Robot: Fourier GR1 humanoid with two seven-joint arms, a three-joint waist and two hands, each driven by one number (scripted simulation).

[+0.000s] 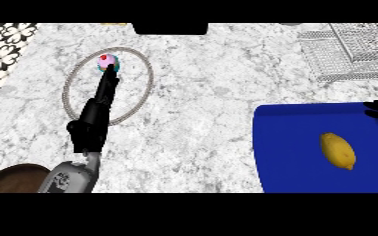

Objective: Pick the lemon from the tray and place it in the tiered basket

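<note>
While the left hand (94, 115) extends up and away from the lower edge of the head view, its fingers lie straight and together, holding nothing, with the fingertips (111, 70) reaching a small pink and teal ball-like object (108, 61); contact between the two cannot be confirmed. That object sits just beyond the fingertips, inside a thin ring (145, 87) that lies flat on the marble counter (207, 95) and encircles the fingers and most of the hand. The grey forearm (70, 177) enters behind the hand at the lower left, beside a brown rounded object (21, 176) at the edge. The lemon (337, 151) lies well apart from the left hand, far to its right and nearer the lower edge, resting on the blue tray (295, 150) with its long axis running diagonally from upper left to lower right in the view. The tiered basket (339, 50), a wire mesh structure, stands far to the right of the fingertips at the upper corner, beyond the tray. A small dark shape (371, 107) shows at the right edge over the tray's far rim; whether it belongs to the right hand cannot be determined. A black block (170, 28) sits at the counter's far edge, beyond and to the right of the fingertips.
</note>
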